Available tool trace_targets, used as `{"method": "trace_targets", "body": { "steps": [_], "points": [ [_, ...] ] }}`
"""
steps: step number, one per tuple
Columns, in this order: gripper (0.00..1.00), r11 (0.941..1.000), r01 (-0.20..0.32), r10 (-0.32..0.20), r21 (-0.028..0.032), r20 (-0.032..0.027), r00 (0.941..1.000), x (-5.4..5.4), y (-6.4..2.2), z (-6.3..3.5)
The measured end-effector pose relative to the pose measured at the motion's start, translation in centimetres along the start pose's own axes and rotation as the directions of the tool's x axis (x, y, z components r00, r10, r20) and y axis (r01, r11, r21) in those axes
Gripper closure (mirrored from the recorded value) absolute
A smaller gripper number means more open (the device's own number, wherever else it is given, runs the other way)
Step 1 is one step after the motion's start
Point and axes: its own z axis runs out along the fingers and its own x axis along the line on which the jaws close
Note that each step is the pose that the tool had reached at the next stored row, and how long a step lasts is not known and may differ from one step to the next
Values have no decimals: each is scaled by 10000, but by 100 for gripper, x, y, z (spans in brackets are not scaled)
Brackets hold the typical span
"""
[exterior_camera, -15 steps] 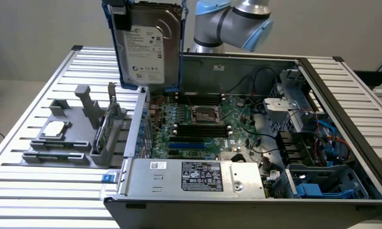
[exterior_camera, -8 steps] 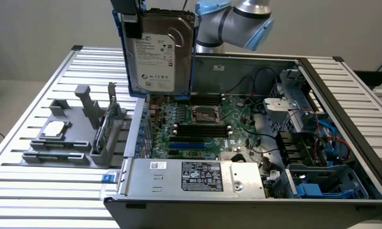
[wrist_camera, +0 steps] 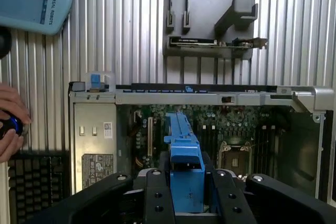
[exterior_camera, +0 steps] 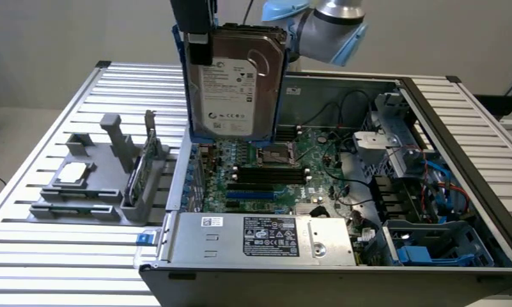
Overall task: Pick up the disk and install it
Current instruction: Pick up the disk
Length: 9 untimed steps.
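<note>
Evidently the gripper [wrist_camera: 191, 196] grasps the disk [exterior_camera: 237, 83] by its blue rails [wrist_camera: 185, 150] and hangs it upright (white label [exterior_camera: 228, 75] showing) above the open computer case [exterior_camera: 324, 284] on the table [exterior_camera: 51, 256], likely so it clears the case's walls and boards.

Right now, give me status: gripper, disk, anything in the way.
Gripper shut on the disk. Disk upright above the open computer case, not installed. A person's hand beside the case, outside it.
</note>
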Motion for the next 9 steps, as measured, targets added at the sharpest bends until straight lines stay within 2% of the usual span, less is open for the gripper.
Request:
{"method": "trace_targets", "body": {
  "steps": [9],
  "points": [
    [67, 10000, 1, -1, 0, 1, 10000, 208, -321, 32]
  ]
}}
